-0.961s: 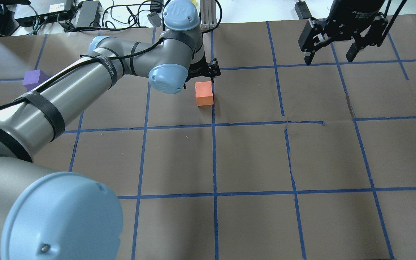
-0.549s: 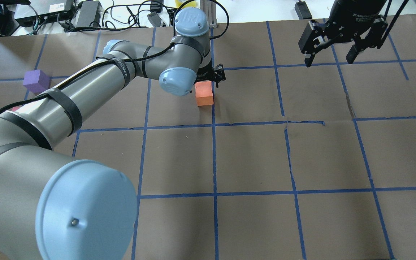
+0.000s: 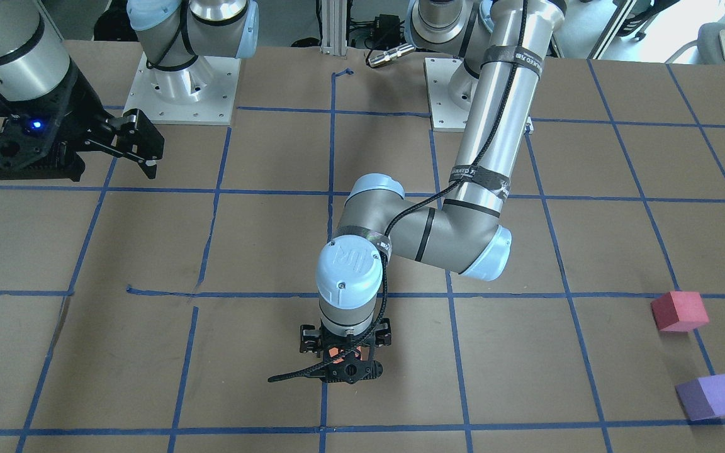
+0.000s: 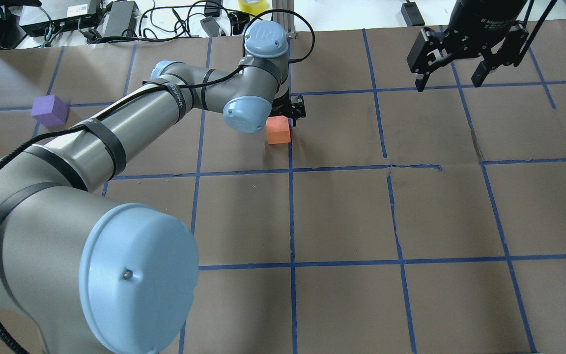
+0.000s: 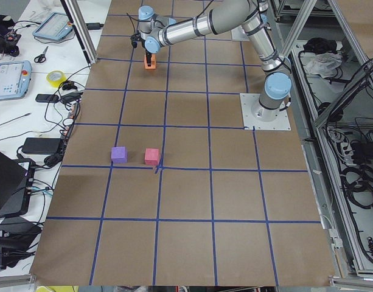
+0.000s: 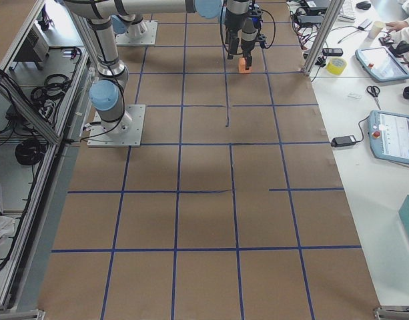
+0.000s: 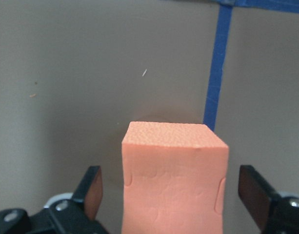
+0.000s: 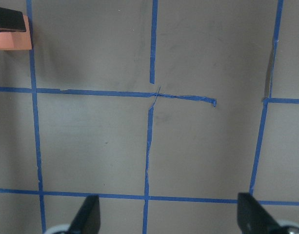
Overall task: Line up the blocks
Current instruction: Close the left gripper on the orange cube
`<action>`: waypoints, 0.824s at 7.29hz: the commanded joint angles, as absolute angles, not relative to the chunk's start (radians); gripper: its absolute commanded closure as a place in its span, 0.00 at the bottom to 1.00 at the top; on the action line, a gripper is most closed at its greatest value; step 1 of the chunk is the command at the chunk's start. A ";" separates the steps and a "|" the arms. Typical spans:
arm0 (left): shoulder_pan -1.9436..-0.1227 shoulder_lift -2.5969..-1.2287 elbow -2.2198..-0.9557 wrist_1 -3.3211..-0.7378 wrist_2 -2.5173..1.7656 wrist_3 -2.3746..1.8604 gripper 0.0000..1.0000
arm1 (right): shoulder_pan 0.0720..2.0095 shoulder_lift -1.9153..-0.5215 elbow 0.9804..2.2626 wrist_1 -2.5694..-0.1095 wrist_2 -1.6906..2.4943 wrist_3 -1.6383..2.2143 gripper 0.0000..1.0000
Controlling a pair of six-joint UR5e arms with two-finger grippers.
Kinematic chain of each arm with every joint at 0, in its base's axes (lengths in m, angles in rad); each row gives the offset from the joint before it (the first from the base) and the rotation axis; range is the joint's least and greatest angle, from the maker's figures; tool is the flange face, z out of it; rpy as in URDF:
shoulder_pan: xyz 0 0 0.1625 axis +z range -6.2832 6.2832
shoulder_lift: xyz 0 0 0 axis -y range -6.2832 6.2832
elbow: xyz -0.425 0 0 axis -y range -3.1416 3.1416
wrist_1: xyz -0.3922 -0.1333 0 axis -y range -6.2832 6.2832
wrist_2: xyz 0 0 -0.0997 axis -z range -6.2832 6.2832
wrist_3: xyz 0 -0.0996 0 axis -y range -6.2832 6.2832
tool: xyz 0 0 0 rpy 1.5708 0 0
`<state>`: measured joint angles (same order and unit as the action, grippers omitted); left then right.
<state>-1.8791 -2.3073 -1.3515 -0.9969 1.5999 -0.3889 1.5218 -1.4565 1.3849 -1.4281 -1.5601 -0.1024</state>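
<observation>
The orange block sits on the brown table by a blue tape line. My left gripper is open and lowered around it. In the left wrist view the block stands between both fingers with a gap on each side. The purple block lies far left. In the front-facing view the red-pink block sits near the purple one; in the overhead view my left arm hides it. My right gripper is open and empty, held high at the far right.
Cables and power adapters and a yellow tape roll lie along the table's far edge. Both arm base plates stand on the robot's side. Blue tape lines grid the brown paper.
My left arm has moved slightly to the right and its gripper has come down over the orange block. The block and my right gripper have stayed put.
</observation>
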 commanded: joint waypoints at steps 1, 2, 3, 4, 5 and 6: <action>-1.879 -2.316 -1.350 -0.996 1.592 -0.385 0.17 | 1.520 -1.456 1.385 -1.427 -1.560 -0.103 0.00; -1.879 -2.313 -1.351 -0.997 1.591 -0.382 0.41 | 1.520 -1.456 1.385 -1.427 -1.560 -0.103 0.00; -1.881 -2.315 -1.351 -0.997 1.591 -0.382 0.51 | 1.520 -1.456 1.385 -1.427 -1.560 -0.103 0.00; -1.879 -2.303 -1.351 -0.997 1.592 -0.379 0.63 | 1.519 -1.456 1.385 -1.427 -1.560 -0.103 0.00; -1.875 -2.281 -1.347 -1.003 1.592 -0.355 0.72 | 1.519 -1.456 1.385 -1.427 -1.562 -0.103 0.00; -1.837 -2.263 -1.350 -1.012 1.600 -0.295 0.78 | 1.519 -1.456 1.385 -1.427 -1.562 -0.103 0.00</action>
